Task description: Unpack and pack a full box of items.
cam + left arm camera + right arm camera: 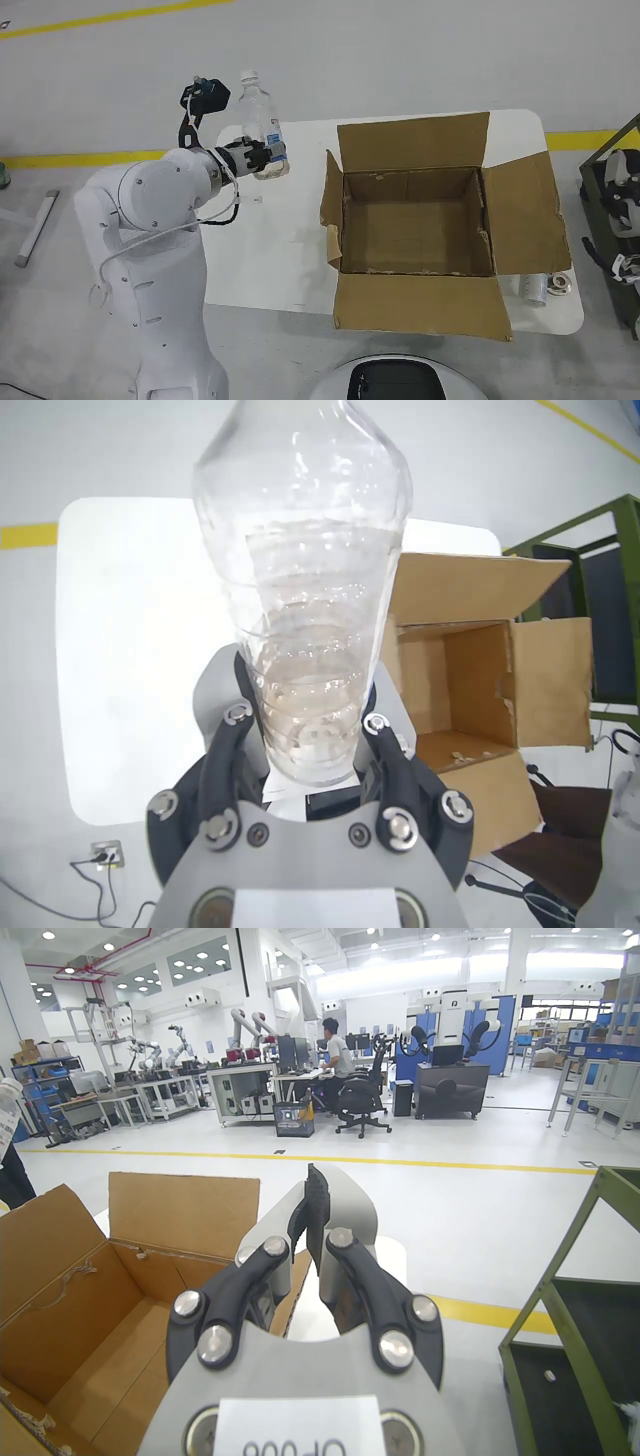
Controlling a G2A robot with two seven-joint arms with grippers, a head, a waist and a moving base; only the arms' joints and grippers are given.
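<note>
The left arm (150,200) stands at the tabletop's (290,250) left end; its jaws are closed part-way around the lower end of a clear bottle (262,125), one finger (235,745) on each side of the ribbed base, and the white cap points away from the wrist. The bottle (305,600) hangs in the air above the far left corner of the tabletop (125,640), touching neither it nor the box; some water sits in its lower part, and a label lies under the grip. How far it tilts I cannot tell.

The box (415,235) rests on the right half of the tabletop, open, all four flaps folded outward; its near flap overhangs the front edge. Inside, the left wrist view shows bare cardboard (480,680) and a few pale crumbs (462,756) on the floor.

Just right of the box, on the tabletop's right end, lie a pale cylinder (535,289) and a small round thing (560,284) beside it; both are too small to tell more.

The right jaws are pressed together, the ribbed pads (312,1213) meeting with nothing between them; they sit just beside the box (75,1288), above the right end of the tabletop (390,1253). A green cart (575,1303) stands on the floor to that side; the top view shows it (625,150) off the tabletop's right end. A yellow line (90,158) runs across the floor beyond the tabletop.
</note>
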